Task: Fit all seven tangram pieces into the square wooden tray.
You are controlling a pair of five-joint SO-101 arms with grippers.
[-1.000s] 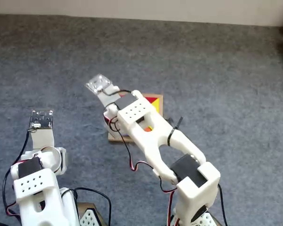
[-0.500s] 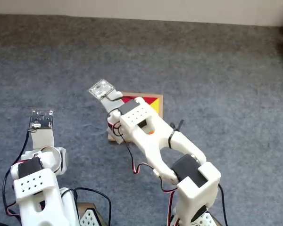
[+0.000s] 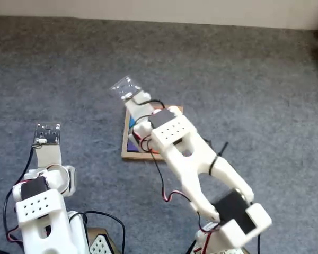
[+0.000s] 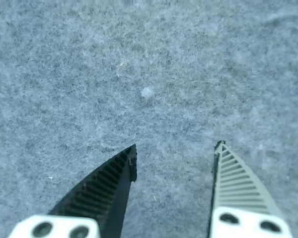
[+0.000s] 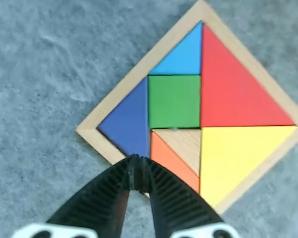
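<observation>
While the right gripper [image 5: 139, 171] hangs over the square wooden tray [image 5: 139, 74], its two black, ribbed fingers are pressed tip to tip with nothing between them, above the rim just beside the tray's dark blue triangle [image 5: 131, 121]. The tray has a pale, smooth wooden rim and lies flat on a grey, felt-like carpet [image 5: 39, 59]. Inside it, flat matte pieces sit edge to edge: a large red triangle [image 5: 233, 89] and a large yellow triangle [image 5: 238, 158] fill one half, and a green square [image 5: 174, 101] lies in the tray's middle, with a small light blue triangle [image 5: 184, 54] on one side of it and the dark blue triangle on another. A slim orange parallelogram [image 5: 171, 161] lies along the rim. Between it and the square is a wood-coloured patch [image 5: 181, 143]; whether it is a piece or bare tray floor cannot be told. The left gripper [image 4: 176, 147] is well apart from the tray, over bare carpet, its one black and one pale ribbed finger spread wide.
</observation>
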